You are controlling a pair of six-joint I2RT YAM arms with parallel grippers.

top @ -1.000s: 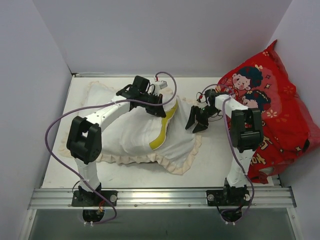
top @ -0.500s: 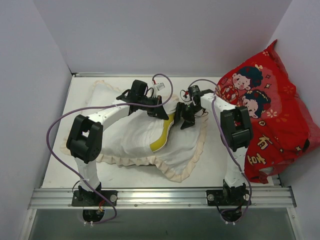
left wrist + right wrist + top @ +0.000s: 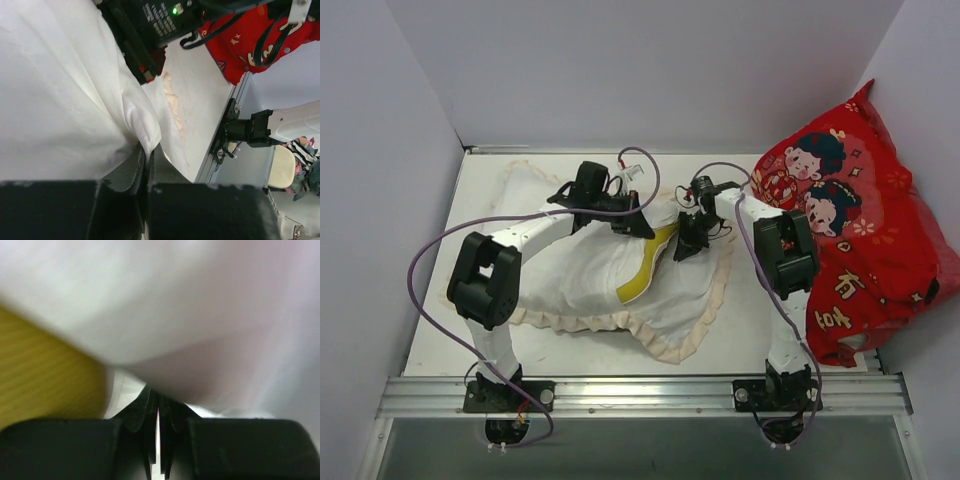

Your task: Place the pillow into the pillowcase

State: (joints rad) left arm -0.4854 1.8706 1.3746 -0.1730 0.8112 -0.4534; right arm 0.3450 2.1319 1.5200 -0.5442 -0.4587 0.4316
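Observation:
The white pillow (image 3: 585, 268) lies across the table with its yellow strip (image 3: 645, 272) facing right. The pillowcase (image 3: 705, 318), with its cream frill, lies under and around it. My left gripper (image 3: 638, 222) sits over the pillow, just left of the strip's far end. In the left wrist view it (image 3: 147, 150) is shut on a fold of white pillowcase fabric, with the frill (image 3: 172, 102) beyond. My right gripper (image 3: 682, 245) is beside the strip's far end. In the right wrist view it (image 3: 159, 400) is pinched on thin white fabric, with the yellow strip (image 3: 45, 375) to its left.
A large red cartoon cushion (image 3: 860, 230) leans against the right wall, close behind the right arm; it also shows in the left wrist view (image 3: 240, 45). White walls enclose the table on three sides. A metal rail (image 3: 640, 392) runs along the near edge.
My right gripper moved left and down onto the pillowcase by the yellow strip and closed. The left gripper stayed in place, still gripping fabric. The frill on the right spread slightly outward.

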